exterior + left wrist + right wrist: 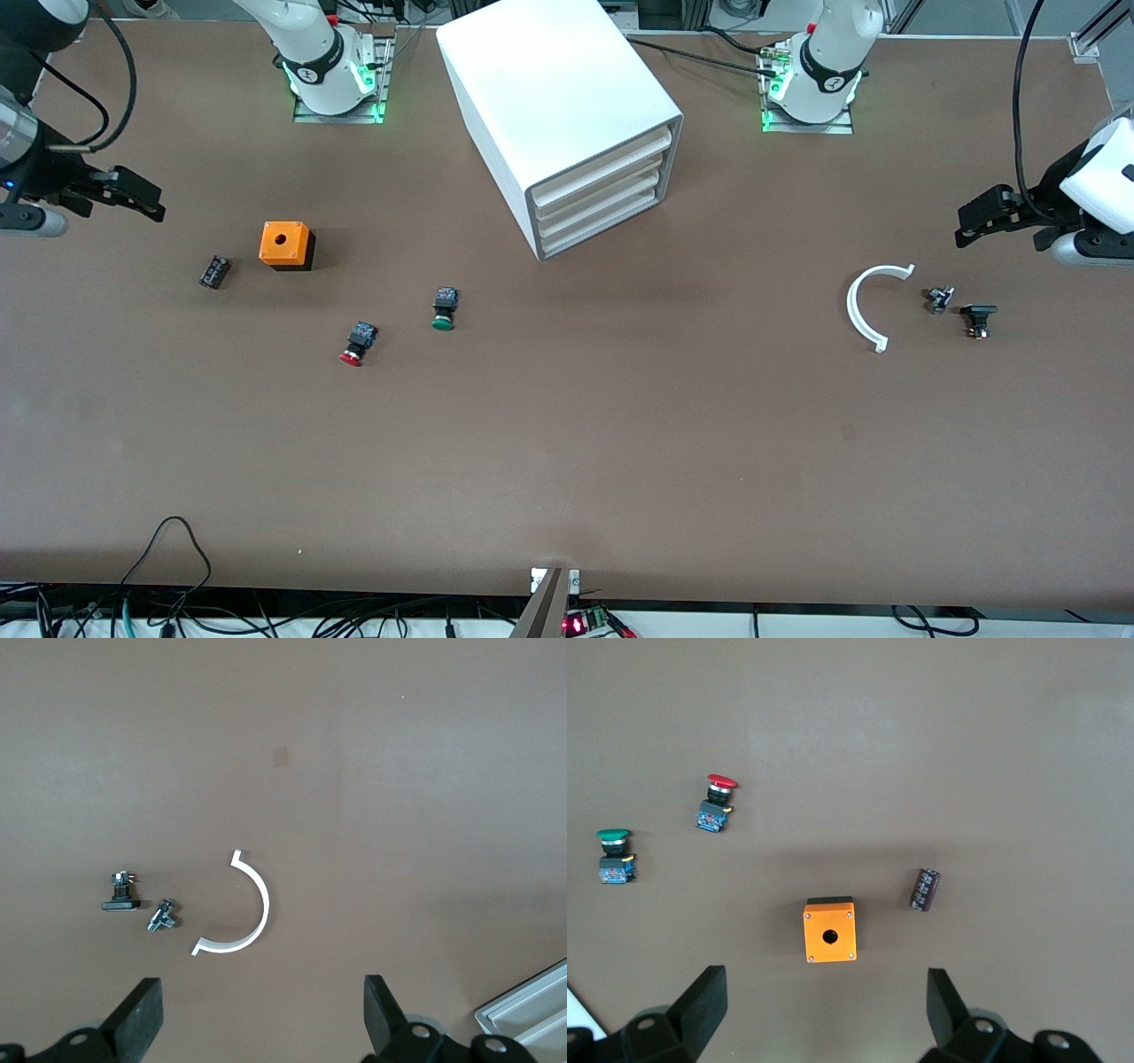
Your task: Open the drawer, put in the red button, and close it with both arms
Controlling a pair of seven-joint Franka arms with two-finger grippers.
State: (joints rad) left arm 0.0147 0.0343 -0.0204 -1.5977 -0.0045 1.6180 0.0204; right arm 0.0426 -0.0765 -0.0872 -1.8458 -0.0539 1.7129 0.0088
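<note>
I think the first job is to open a drawer [599,184] of the white cabinet [554,106], and all the drawers look shut now. The fronts are recessed and slanted, each with a lip to pull by, so I would hook a fingertip on the lip and pull slowly and straight. My left tool [990,215] hangs over the worktop [567,461] toward the left arm's end from the cabinet, wide open and empty. My right tool [124,193] hangs toward the right arm's end from the cabinet, also wide open and empty. The red button [357,344] lies on its side, nearer the front camera than the cabinet. Its cap is round and shiny, its body dark and blocky.
</note>
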